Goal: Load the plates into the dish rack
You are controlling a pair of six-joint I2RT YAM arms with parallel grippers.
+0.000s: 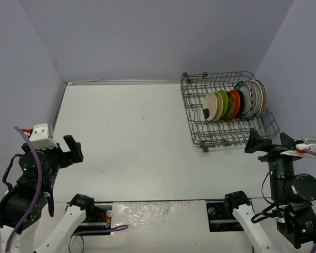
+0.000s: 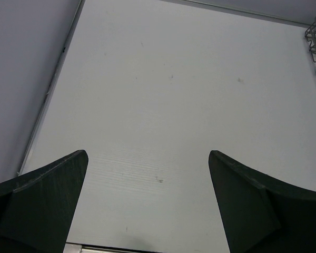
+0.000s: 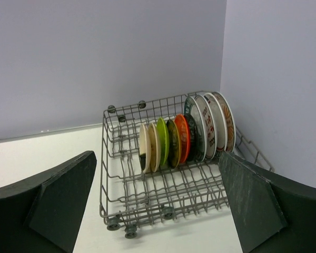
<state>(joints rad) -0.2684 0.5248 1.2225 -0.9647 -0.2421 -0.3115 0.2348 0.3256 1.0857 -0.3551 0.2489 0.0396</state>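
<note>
white table (image 1: 147, 137) bears the dish rack (image 1: 221, 135) with the plates (image 1: 234, 103) ranked upright inside, left gripper (image 1: 72, 149) and right gripper (image 1: 268, 142) gape empty, so loading looks done.

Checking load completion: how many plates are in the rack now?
10 visible, all on edge in one row in the dish rack: smaller coloured plates left, larger white plates right. Overlap may hide more.

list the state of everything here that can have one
plates, all standing on edge in one row inside the rack
dish rack, upright on the table at the far right, loaded along one side
left gripper, open, empty, over bare table
right gripper, open, empty, facing the rack
</note>
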